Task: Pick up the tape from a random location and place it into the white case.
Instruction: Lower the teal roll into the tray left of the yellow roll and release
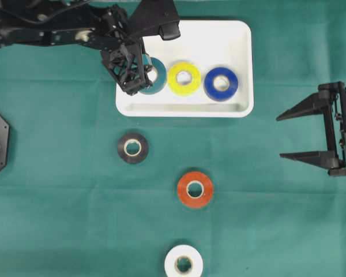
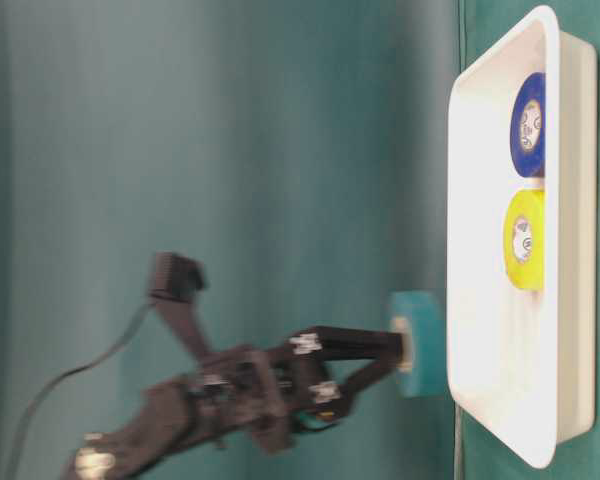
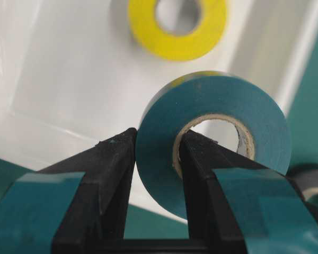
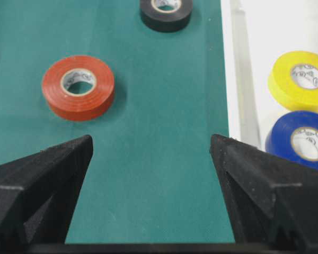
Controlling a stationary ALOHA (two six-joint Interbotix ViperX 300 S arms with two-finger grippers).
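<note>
My left gripper (image 1: 139, 75) is shut on a teal tape roll (image 1: 155, 78), one finger outside its wall and one through its hole (image 3: 158, 138). It holds the roll (image 3: 222, 111) over the left end of the white case (image 1: 219, 40), just above rim height in the table-level view (image 2: 420, 343). A yellow roll (image 1: 184, 78) and a blue roll (image 1: 221, 83) lie flat inside the case. My right gripper (image 1: 280, 137) is open and empty over the cloth to the right of the case (image 4: 151, 143).
A black roll (image 1: 132, 148), a red roll (image 1: 195, 188) and a white roll (image 1: 183, 264) lie on the green cloth in front of the case. The red roll (image 4: 78, 87) and the black roll (image 4: 165, 13) also show in the right wrist view.
</note>
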